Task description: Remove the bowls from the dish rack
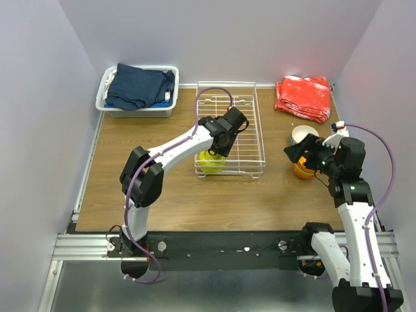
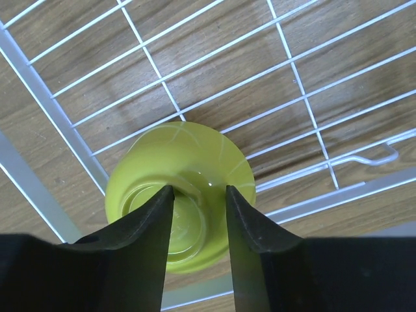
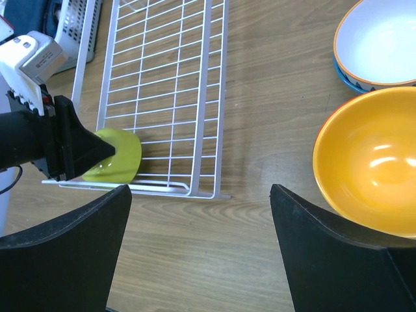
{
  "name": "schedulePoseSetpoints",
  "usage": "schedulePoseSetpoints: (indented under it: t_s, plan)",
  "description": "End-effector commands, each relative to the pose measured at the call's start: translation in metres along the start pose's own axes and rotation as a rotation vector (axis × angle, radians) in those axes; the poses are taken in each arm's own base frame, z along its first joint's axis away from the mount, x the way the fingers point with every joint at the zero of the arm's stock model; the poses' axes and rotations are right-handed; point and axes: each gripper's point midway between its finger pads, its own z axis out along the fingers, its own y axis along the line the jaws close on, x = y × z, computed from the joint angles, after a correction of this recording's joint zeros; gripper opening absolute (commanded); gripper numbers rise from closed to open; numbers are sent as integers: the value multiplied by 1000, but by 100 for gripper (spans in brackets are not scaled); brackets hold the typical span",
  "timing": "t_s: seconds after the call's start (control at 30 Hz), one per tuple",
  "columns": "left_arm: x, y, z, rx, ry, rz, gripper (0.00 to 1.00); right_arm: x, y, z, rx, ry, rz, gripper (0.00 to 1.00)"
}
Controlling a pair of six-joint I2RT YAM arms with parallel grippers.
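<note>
The white wire dish rack [image 1: 242, 123] lies mid-table and holds one yellow-green bowl [image 1: 211, 162] in its near-left corner, underside up. It also shows in the left wrist view [image 2: 179, 162] and the right wrist view [image 3: 123, 156]. My left gripper [image 1: 218, 149] is right over it, jaws part open, tips [image 2: 198, 190] straddling the edge of its foot ring; I cannot tell if they touch. My right gripper [image 3: 198, 195] is wide open and empty over bare table, right of the rack. An orange bowl [image 3: 370, 162] and a white striped bowl [image 3: 380, 39] sit beside it.
A white bin of dark-blue cloth [image 1: 138, 90] stands at the back left. A red cloth [image 1: 303, 97] lies at the back right. The white bowl [image 1: 304, 133] and the orange bowl [image 1: 302, 171] stand on the table right of the rack, under the right wrist.
</note>
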Motion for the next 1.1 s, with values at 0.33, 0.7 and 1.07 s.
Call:
schedulePoseSetpoints:
  t_s: [0.33, 0.7, 1.07]
  plan:
    - [-56, 36, 22, -53, -119, -85, 38, 0, -4, -1, 27, -6, -19, 95]
    - [-57, 35, 10, -23, -151, -97, 52, 3, -5, -2, 28, -12, -20, 96]
    - [-28, 36, -24, -93, -103, -6, 85, 3, -4, -2, 20, -14, -21, 96]
